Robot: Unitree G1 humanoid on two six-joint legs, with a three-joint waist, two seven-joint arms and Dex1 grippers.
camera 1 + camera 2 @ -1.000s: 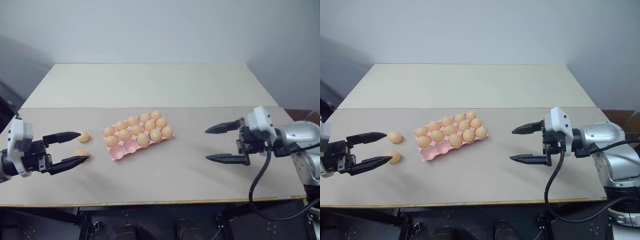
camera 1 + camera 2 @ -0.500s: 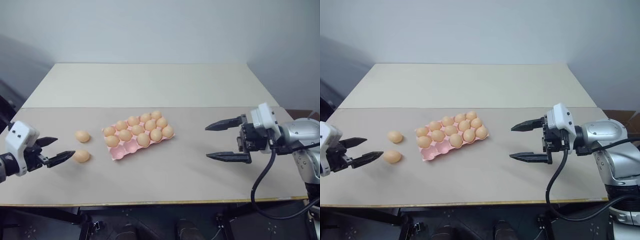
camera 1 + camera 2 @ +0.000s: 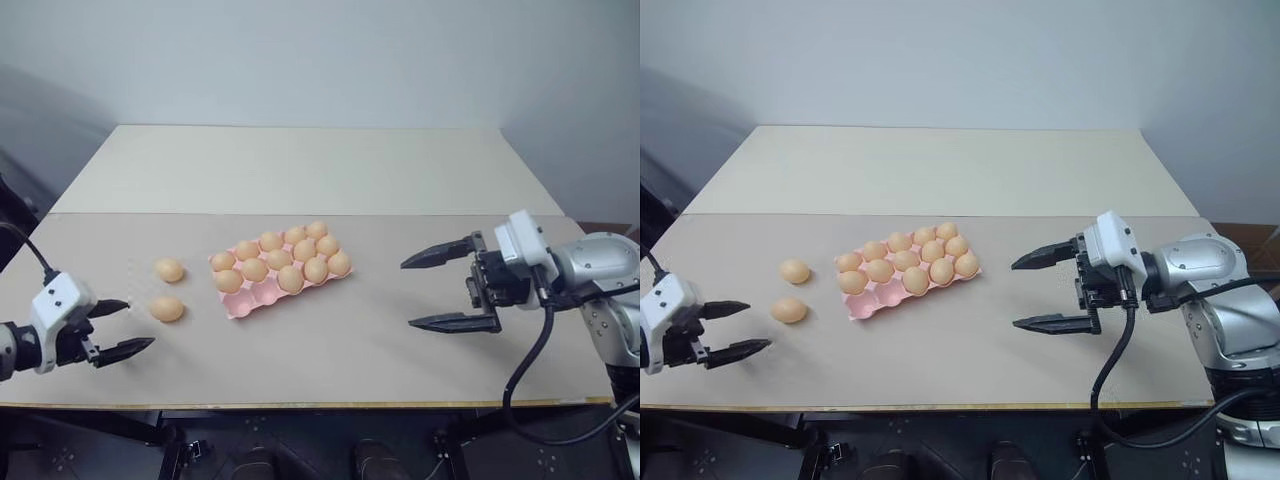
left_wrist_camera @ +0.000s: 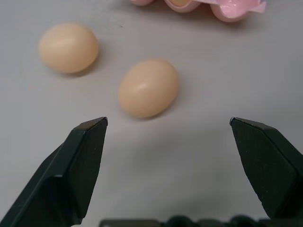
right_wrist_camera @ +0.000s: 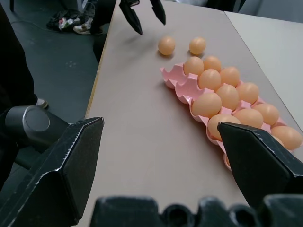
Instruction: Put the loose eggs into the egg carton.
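Egg carton (image 3: pixel 280 276) mid tabletop (image 3: pixel 330 345): back two rows filled, thirteen eggs counted; front row mostly filled, two empty cups at left end. Two loose eggs (image 3: pixel 167 309) on tabletop left of carton, apart. My left gripper (image 3: pixel 118 328) jaws wide, empty, near closer egg. My right gripper (image 3: pixel 435 292) jaws wide, empty, right of carton.

Two loose eggs (image 3: pixel 168 290) lie beside the egg carton (image 3: pixel 280 275), near the left pincer (image 3: pixel 122 327) (spread wide, empty).
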